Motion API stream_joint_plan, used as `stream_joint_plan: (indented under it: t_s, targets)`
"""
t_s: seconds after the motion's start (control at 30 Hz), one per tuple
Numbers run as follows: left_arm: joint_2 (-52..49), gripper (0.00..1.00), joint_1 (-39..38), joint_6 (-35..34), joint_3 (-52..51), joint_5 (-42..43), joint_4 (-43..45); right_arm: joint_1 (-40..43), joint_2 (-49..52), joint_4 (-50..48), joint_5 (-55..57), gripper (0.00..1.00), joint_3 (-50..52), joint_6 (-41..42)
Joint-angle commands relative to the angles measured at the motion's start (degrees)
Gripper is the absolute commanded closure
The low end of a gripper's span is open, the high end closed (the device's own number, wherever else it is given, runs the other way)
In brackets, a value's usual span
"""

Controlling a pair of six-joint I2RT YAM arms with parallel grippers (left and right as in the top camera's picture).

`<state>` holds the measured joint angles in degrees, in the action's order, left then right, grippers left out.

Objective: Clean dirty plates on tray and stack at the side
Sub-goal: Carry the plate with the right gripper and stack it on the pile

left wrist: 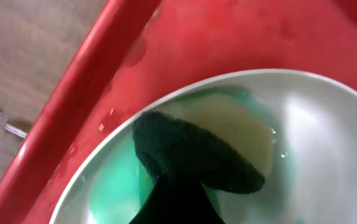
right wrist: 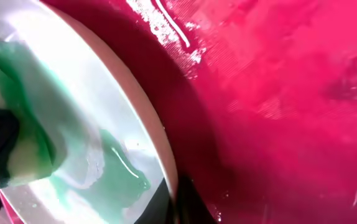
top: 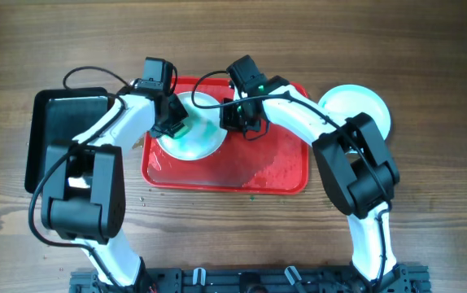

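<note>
One pale plate lies at the back left of the red tray, smeared with green liquid. My left gripper is shut on a sponge and presses it into the plate. In the left wrist view the sponge shows a dark green scrub face and a yellow body on the plate. My right gripper is shut on the plate's right rim. The right wrist view shows its fingers pinching the rim of the plate, a green puddle inside, and the wet tray. A white plate sits on the table right of the tray.
A black tray lies to the left of the red tray, partly under my left arm. The red tray's floor is wet, with small green specks near its front edge. Wooden table surrounds both trays.
</note>
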<state>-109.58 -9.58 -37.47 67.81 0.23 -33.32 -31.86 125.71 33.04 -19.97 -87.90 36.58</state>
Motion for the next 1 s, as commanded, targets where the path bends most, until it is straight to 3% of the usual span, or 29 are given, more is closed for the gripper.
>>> stream_joint_plan:
  t_s: [0.0,0.07,0.2,0.4,0.57,0.83,0.97]
  targets:
    - [-1.2,0.96,1.1,5.3,-2.6,14.8,-1.5,0.4,1.9,0.6,-0.7,0.96,0.3,-0.7]
    - [2.0,0.96,1.7,13.9,-1.1,29.6,1.2,0.9,1.8,0.6,-2.8,0.96,0.2,-1.8]
    - [8.9,0.96,4.2,15.2,3.1,32.9,1.4,2.4,0.5,3.4,-4.3,0.96,0.2,-4.2]
    - [17.1,0.96,9.7,14.3,4.1,22.6,-1.7,3.2,-9.9,11.1,11.3,0.96,0.2,-11.4]
    - [15.9,0.96,9.8,9.3,3.3,9.4,-5.5,1.1,-19.7,17.7,40.4,0.96,0.2,-12.6]
    - [13.2,0.96,9.8,8.5,2.6,8.5,-5.6,-10.8,-21.5,26.3,76.8,0.96,0.2,-8.9]
    - [13.2,0.96,9.8,8.5,2.1,8.5,-5.6,-17.0,-21.5,29.9,89.0,0.96,0.2,-6.3]
